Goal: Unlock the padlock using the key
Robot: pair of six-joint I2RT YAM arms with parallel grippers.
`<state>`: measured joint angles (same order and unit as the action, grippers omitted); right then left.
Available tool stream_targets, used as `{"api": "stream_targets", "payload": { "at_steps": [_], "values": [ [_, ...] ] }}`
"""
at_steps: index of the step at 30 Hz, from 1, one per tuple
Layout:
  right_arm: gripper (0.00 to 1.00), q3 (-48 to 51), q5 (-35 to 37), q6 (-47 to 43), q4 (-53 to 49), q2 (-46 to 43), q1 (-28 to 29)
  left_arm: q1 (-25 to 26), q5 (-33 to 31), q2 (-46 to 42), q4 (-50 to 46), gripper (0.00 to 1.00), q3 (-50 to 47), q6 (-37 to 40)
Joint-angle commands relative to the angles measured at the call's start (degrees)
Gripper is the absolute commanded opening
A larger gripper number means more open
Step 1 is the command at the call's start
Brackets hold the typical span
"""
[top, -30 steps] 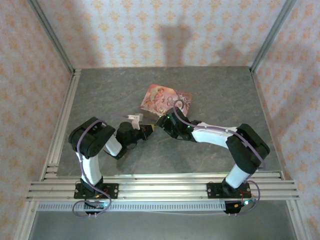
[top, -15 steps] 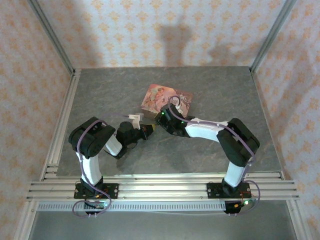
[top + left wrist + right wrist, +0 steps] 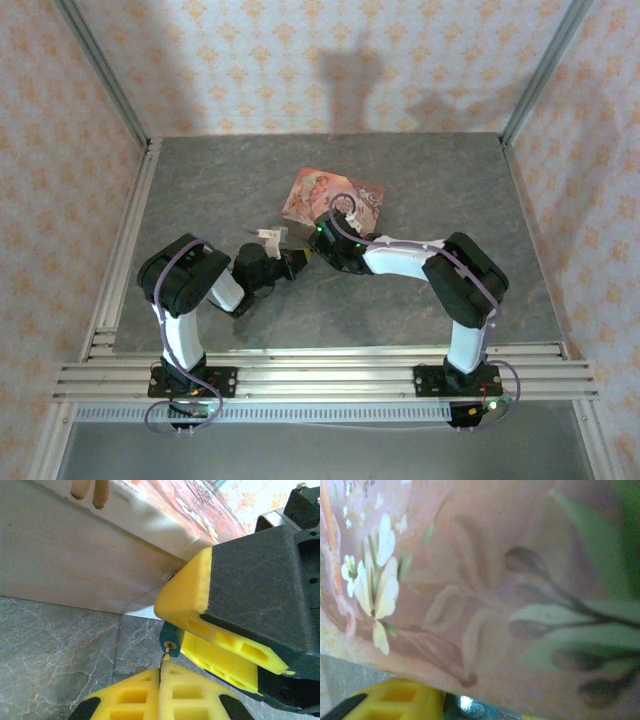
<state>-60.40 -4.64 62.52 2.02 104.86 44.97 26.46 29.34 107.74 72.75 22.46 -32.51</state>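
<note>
The right arm (image 3: 400, 262) has swung left, its jaws narrowing to pinch the padlock (image 3: 170, 639) by the tin's (image 3: 100, 565) near corner, mid-worktop. The left jaws, clamped on the key (image 3: 166, 656), hold its tip at the keyhole, so insertion looks next.

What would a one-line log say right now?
left tool: shut on thin silvery key | right tool: around small teal padlock

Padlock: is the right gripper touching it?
Touching. The left wrist view shows the padlock at the yellow fingertips of the right gripper, which is still closing.
</note>
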Motion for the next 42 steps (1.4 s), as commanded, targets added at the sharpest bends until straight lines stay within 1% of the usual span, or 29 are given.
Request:
{"api": "stream_targets", "payload": {
  "at_steps": [1,5,10,13,14,23,28,36,39,41,42],
  "values": [
    [0.34,-1.56,1.92,0.32,-1.33,1.40,0.20,-0.27,0.89,-1.13,2.48,0.00,0.83,1.05],
    [0.19,-2.10,2.10,0.23,-1.76,1.88,0.23,-0.27,1.14,-1.13,2.46,0.00,0.82,1.14],
    [0.10,-2.01,2.36,0.14,-1.85,1.94,0.16,-0.27,1.75,-1.44,2.48,0.00,0.83,1.29],
    [0.01,-1.75,2.40,0.06,-1.80,1.84,0.16,-0.27,2.33,-1.83,2.46,0.00,0.99,0.92],
    [0.00,-1.65,2.36,0.20,-1.68,1.84,0.23,-0.27,2.78,-1.93,2.48,0.00,1.16,0.71],
    [0.00,1.80,1.03,2.19,3.38,0.62,0.19,-0.44,8.84,-2.15,2.61,0.00,5.21,-6.22],
    [0.00,3.26,-1.20,4.07,6.67,0.41,0.13,-0.44,10.06,-1.87,2.83,0.00,7.17,-8.30],
    [0.00,4.24,-3.55,4.88,7.89,0.79,0.20,-0.44,13.59,-4.38,2.57,0.00,10.27,-12.78],
    [0.00,4.07,-4.58,5.14,8.49,0.79,0.24,-0.44,13.94,-3.31,2.36,0.00,11.05,-13.06],
    [0.00,3.83,-5.00,5.17,8.65,0.37,0.20,-0.36,14.32,-1.46,2.65,0.06,11.71,-13.66],
    [0.00,3.95,-4.99,5.17,8.60,0.20,0.29,-0.28,14.42,-0.87,2.66,0.08,11.89,-13.72]
  ]
}}
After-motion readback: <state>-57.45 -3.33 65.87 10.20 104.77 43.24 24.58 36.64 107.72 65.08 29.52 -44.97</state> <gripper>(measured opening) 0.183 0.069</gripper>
